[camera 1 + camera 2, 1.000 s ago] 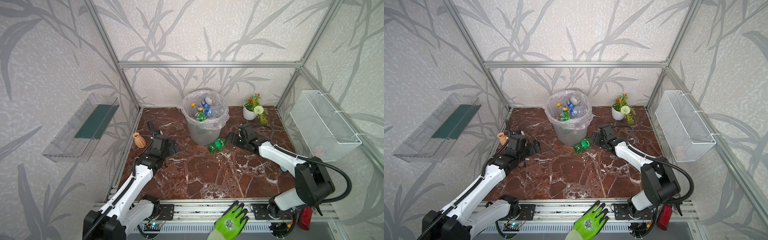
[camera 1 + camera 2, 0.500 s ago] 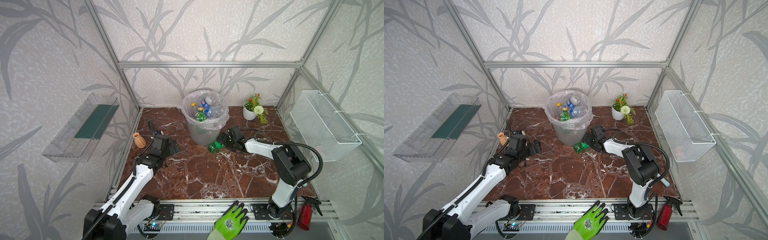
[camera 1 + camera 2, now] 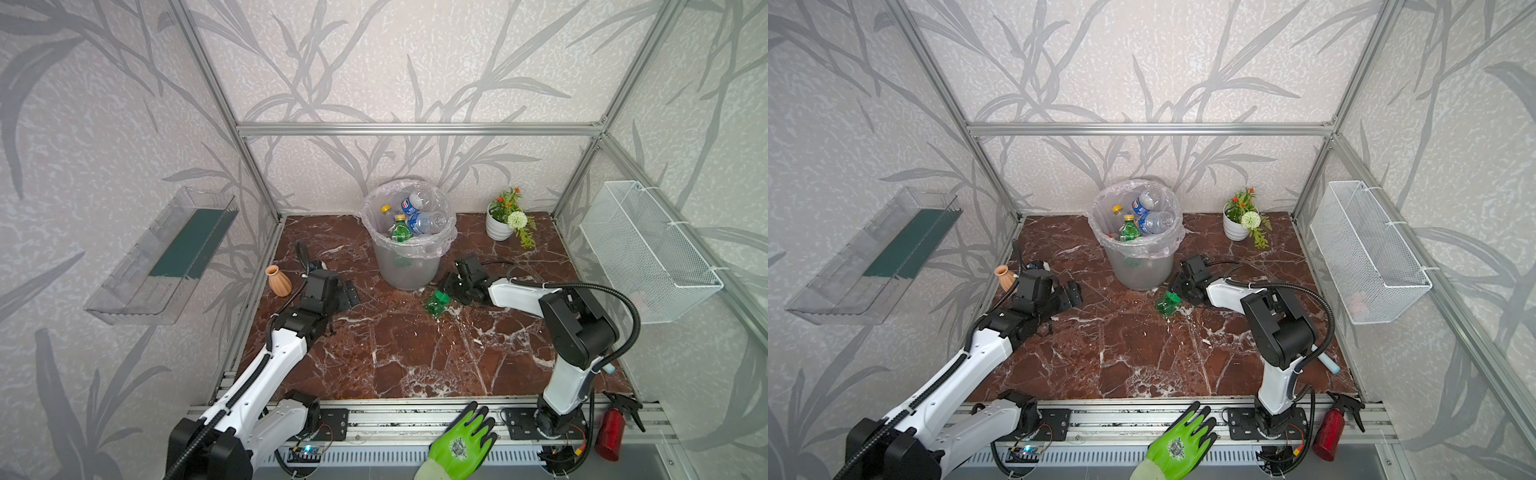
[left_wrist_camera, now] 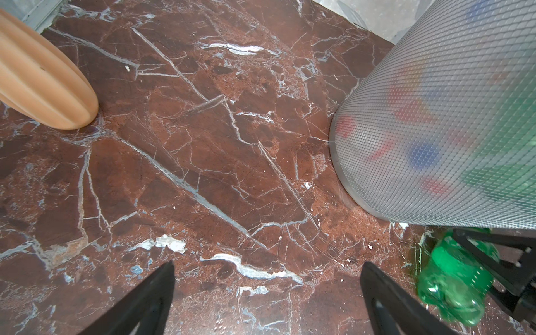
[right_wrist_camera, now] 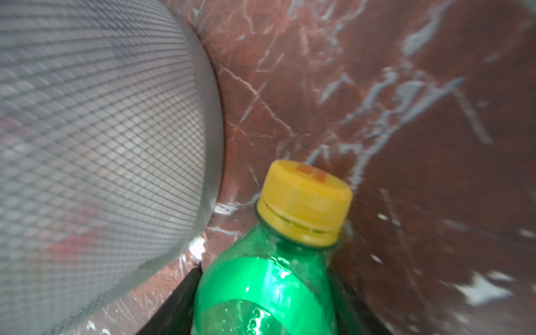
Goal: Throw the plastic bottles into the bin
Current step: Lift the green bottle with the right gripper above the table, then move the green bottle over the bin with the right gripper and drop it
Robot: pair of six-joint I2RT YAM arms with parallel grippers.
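Broadly, the red marble tabletop (image 3: 415, 357) carries everything. The grey bin (image 3: 409, 266) stands toward its back edge and already holds several plastic bottles (image 3: 417, 220); the left gripper (image 3: 348, 293) hangs near the bin's left side, jaws spread wide on nothing; the right gripper (image 3: 451, 289) sits low by the bin's base, jaws pressed to both flanks of the green bottle (image 3: 436, 300), which is down at the marble just beside the bin's foot; whether it rests on the stone or is just clear of it I cannot tell. I judge it light, thin-walled and slick, apt to buckle or squirt free; the body below the shoulder is the place to hold, not the small yellow cap (image 5: 304, 200).
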